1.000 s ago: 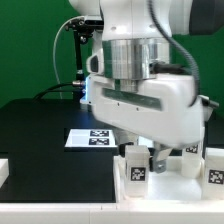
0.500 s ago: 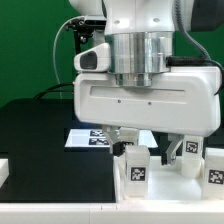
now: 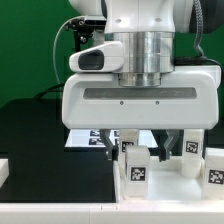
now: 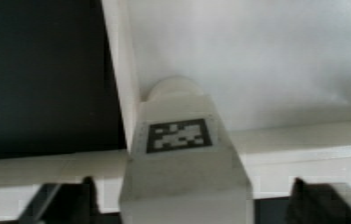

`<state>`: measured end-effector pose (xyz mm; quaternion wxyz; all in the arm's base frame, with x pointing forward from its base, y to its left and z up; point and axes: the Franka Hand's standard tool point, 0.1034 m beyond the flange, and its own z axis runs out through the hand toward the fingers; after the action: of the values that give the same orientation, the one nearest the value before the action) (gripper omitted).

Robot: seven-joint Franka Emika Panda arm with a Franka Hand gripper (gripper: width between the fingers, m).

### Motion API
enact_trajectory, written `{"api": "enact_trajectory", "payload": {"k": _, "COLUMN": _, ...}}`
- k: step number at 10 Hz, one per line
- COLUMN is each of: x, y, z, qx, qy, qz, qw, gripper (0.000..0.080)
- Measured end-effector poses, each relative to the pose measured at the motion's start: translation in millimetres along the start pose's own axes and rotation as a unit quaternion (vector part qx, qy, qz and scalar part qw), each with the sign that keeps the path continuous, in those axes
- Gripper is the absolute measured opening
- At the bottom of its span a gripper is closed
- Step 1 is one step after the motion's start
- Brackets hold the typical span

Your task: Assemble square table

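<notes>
The white square tabletop [image 3: 160,196] lies at the front of the black table, with white tagged legs standing on it. One leg [image 3: 135,166] stands at its near left corner. Two more legs [image 3: 190,157] [image 3: 214,171] stand to the exterior view's right. My gripper [image 3: 141,146] hangs right over the first leg. In the wrist view that leg [image 4: 182,150], with its tag, stands between my fingers [image 4: 74,200], with a gap on each side. The gripper [image 4: 193,202] is open and straddles the leg without holding it. The slab [image 4: 278,70] shows behind the leg.
The marker board [image 3: 82,138] lies on the black table behind the gripper. A white L-shaped piece [image 3: 4,171] sits at the exterior view's left edge. The hand's large white body hides the middle of the scene.
The hand has risen slightly and now fills more of the frame. Its fingers now stand on either side of the near left leg.
</notes>
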<state>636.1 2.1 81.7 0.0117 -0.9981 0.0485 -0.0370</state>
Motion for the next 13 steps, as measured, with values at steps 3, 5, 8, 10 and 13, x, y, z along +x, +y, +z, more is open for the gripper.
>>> {"api": "enact_trajectory", "payload": {"k": 3, "x": 0.4, "y": -0.2, "z": -0.2, "qx": -0.001, "qy": 0.001, "qz": 0.111, "qw": 0.994, "gripper": 0.0283}}
{"api": "enact_trajectory", "payload": {"k": 5, "x": 0.7, "y": 0.5, "z": 0.8, "qx": -0.008, "qy": 0.004, "qz": 0.23, "qw": 0.973, "gripper": 0.0284}}
{"api": "enact_trajectory", "payload": {"k": 8, "x": 1.3, "y": 2.8, "z": 1.7, "qx": 0.001, "qy": 0.005, "qz": 0.471, "qw": 0.882, "gripper": 0.0284}}
{"api": "enact_trajectory", "payload": {"k": 10, "x": 0.3, "y": 6.1, "z": 1.5, "qx": 0.018, "qy": 0.005, "qz": 0.581, "qw": 0.814, "gripper": 0.0284}}
{"api": "enact_trajectory", "payload": {"k": 13, "x": -3.0, "y": 1.6, "z": 2.0, "qx": 0.03, "qy": 0.007, "qz": 0.675, "qw": 0.737, "gripper": 0.0285}}
